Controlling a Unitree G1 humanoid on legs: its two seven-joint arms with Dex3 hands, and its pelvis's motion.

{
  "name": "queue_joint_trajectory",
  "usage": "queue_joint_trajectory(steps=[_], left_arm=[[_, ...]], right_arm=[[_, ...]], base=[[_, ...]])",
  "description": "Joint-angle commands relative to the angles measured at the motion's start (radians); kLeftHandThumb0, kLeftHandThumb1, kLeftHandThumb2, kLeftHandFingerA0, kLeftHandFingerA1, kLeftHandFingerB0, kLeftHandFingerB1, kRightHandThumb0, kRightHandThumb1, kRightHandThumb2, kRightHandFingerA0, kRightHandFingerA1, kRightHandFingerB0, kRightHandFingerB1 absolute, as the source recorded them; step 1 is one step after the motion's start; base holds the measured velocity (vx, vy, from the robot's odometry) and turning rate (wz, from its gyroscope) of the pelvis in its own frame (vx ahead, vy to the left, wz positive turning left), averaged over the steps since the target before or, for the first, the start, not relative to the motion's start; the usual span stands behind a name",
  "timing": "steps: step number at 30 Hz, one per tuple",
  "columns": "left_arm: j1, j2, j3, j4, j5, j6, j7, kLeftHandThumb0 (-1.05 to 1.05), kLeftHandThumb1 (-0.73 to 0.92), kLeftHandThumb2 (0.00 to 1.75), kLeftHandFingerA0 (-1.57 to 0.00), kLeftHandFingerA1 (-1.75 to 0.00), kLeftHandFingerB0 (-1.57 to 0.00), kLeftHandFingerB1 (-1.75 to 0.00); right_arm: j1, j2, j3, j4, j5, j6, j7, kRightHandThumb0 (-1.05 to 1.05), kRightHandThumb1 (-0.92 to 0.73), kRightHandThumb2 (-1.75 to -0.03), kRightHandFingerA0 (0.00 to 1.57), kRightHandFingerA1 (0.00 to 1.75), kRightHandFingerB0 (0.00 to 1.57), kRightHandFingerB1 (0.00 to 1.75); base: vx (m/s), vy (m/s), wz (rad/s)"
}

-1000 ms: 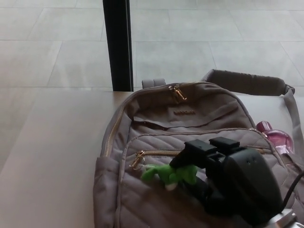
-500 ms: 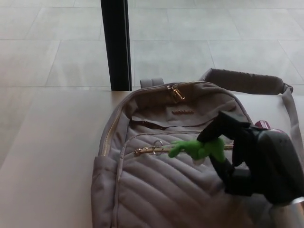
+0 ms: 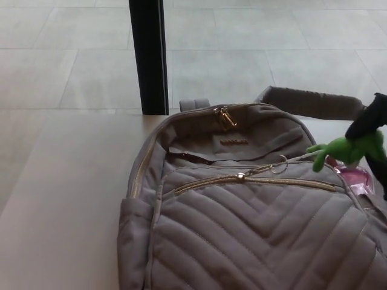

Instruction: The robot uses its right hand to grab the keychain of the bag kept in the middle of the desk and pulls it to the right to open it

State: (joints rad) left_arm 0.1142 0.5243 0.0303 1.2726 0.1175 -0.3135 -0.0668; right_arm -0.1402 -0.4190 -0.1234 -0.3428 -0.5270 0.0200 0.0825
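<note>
A grey quilted backpack lies on the desk, filling the lower middle of the head view. Its front pocket zipper runs across in gold, with the slider near the middle. A green toy keychain hangs at the far right, linked by a ring to the slider. My right hand shows only as black fingers at the right edge, shut on the green keychain. My left hand does not show.
A black post stands behind the desk. The bag's strap curves off at the back right. A pink object sits at the bag's right side. Tiled floor lies beyond.
My right hand has moved far to the right with the green keychain. The zipper slider has travelled from the pocket's left end to about its middle.
</note>
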Motion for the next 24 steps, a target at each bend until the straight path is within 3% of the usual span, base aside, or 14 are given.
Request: queue_joint_trajectory(steps=[1, 8, 13, 14, 17, 18, 24], left_arm=[[0.001, 0.017, 0.003, 0.017, 0.012, -0.007, 0.009, -0.73, 0.82, 0.65, -0.77, -0.63, -0.65, -0.42], [0.006, 0.015, 0.010, 0.025, 0.010, -0.002, 0.012, -0.73, 0.83, 0.65, -0.79, -0.61, -0.65, -0.42], [0.003, 0.013, 0.008, 0.029, 0.011, 0.004, 0.010, -0.74, 0.83, 0.65, -0.78, -0.61, -0.64, -0.42], [0.006, 0.013, 0.005, 0.024, 0.014, 0.000, 0.011, -0.72, 0.84, 0.65, -0.76, -0.62, -0.64, -0.43], [0.016, 0.016, 0.012, 0.016, 0.004, -0.006, 0.005, -0.74, 0.83, 0.65, -0.75, -0.63, -0.63, -0.43], [0.016, 0.016, 0.012, 0.017, 0.004, -0.004, 0.005, -0.75, 0.84, 0.65, -0.75, -0.63, -0.63, -0.43], [0.021, 0.014, 0.015, 0.022, 0.003, 0.004, -0.001, -0.76, 0.83, 0.65, -0.77, -0.58, -0.62, -0.42]], right_arm=[[0.020, -0.087, -0.091, 0.086, 0.065, -0.100, -0.017, -0.19, -0.39, -1.24, 0.94, 1.75, 0.80, 1.50], [0.020, -0.166, -0.222, 0.248, 0.089, -0.128, -0.060, -0.13, -0.37, -1.26, 0.92, 1.75, 0.84, 1.45], [0.043, -0.218, -0.299, 0.351, 0.091, -0.129, -0.080, -0.17, -0.39, -1.21, 0.94, 1.75, 0.79, 1.53], [0.059, -0.239, -0.327, 0.397, 0.096, -0.154, -0.094, -0.28, -0.40, -1.18, 1.25, 1.42, 1.01, 1.27], [0.084, -0.276, -0.363, 0.493, 0.108, -0.227, -0.125, -0.32, -0.45, -1.16, 1.22, 1.40, 0.99, 1.27], [0.092, -0.287, -0.372, 0.517, 0.099, -0.224, -0.137, -0.32, -0.49, -1.16, 0.97, 1.75, 0.78, 1.59], [0.133, -0.320, -0.390, 0.638, 0.085, -0.284, -0.209, -0.34, -0.49, -1.12, 1.01, 1.75, 0.82, 1.61]], base=[[0.00, 0.000, 0.00], [0.00, 0.000, 0.00], [0.00, 0.000, 0.00], [0.00, 0.000, 0.00], [0.00, 0.000, 0.00], [0.00, 0.000, 0.00], [0.00, 0.000, 0.00]])
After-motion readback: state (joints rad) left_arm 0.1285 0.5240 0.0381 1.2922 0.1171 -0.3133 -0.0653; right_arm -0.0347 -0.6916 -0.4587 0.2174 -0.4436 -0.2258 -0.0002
